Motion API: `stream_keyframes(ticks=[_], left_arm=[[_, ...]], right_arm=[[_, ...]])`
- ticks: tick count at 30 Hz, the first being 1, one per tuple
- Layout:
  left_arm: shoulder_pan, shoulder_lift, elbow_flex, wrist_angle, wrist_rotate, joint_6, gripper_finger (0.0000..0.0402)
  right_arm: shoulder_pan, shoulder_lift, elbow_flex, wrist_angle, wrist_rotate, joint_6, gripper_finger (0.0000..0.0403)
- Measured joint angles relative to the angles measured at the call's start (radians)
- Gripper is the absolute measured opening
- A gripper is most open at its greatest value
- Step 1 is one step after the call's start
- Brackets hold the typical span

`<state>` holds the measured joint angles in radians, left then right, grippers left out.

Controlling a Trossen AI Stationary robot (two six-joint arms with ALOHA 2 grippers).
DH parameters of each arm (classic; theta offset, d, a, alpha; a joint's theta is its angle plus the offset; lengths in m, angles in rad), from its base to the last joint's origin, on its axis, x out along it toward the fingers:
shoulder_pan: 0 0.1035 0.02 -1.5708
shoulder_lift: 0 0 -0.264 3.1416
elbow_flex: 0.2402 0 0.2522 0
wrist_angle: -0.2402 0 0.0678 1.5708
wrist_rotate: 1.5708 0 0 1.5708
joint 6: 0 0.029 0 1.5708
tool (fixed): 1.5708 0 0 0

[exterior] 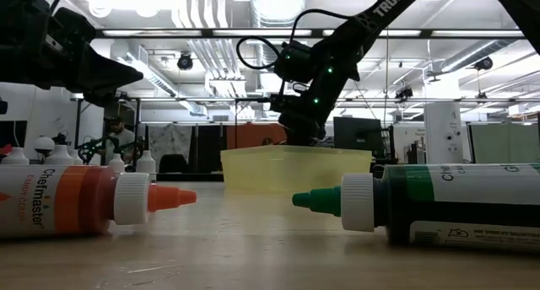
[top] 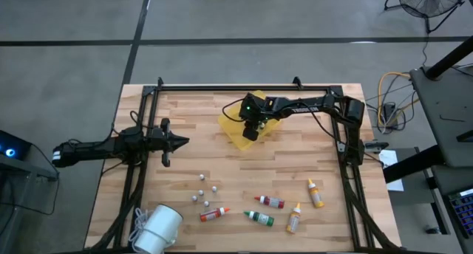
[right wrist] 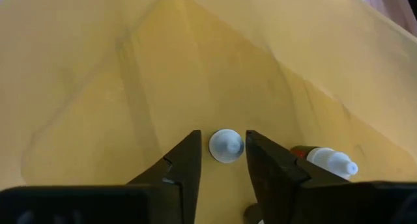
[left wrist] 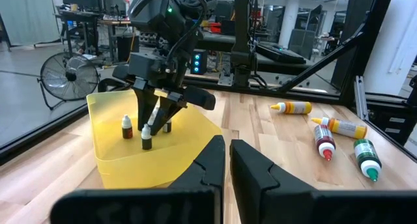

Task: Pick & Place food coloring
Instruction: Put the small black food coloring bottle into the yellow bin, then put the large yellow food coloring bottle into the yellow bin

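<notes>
Between the right gripper's [right wrist: 222,160] parted jaws stands a small white-capped dropper bottle [right wrist: 226,146] inside the yellow plastic tray [right wrist: 98,68], apparently just released; next, lift clear toward the remaining bottles.

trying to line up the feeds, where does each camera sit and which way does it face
High: overhead, straight down on the table and both arms.
Low: at table-top height, facing across the table past an orange-capped bottle to the yellow tray.
Left wrist: looks past shut fingers toward the tray.
Right wrist: looks down between its fingers into the tray.
All four show the tray.
</notes>
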<state>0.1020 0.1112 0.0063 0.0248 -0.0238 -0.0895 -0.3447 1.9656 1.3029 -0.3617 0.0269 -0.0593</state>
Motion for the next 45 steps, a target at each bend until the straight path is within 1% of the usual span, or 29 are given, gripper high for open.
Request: stream_keyframes(ticks=[8,18,25,31,37,45], left_arm=[[0.001,0.0,0.0,0.0,0.0,0.0,0.0],[0.001,0.0,0.0,0.0,0.0,0.0,0.0],[0.0,0.0,0.0,0.0,0.0,0.0,0.0],[0.0,0.0,0.0,0.0,0.0,0.0,0.0],[0.0,0.0,0.0,0.0,0.0,0.0,0.0],[0.0,0.0,0.0,0.0,0.0,0.0,0.0]], right_arm=[[0.0,-0.007,0.0,-0.001,0.0,0.006,0.0124],[0.0,-0.068,0.0,-0.021,0.0,0.007,0.0135],[0.008,-0.163,0.0,-0.057,0.002,0.011,0.0132],[0.035,-0.294,0.0,-0.062,0.001,0.04,0.0137],[0.073,-0.42,0.0,-0.115,0.001,0.073,0.0138],[0.139,-0.508,0.0,-0.216,0.002,0.137,0.0141]])
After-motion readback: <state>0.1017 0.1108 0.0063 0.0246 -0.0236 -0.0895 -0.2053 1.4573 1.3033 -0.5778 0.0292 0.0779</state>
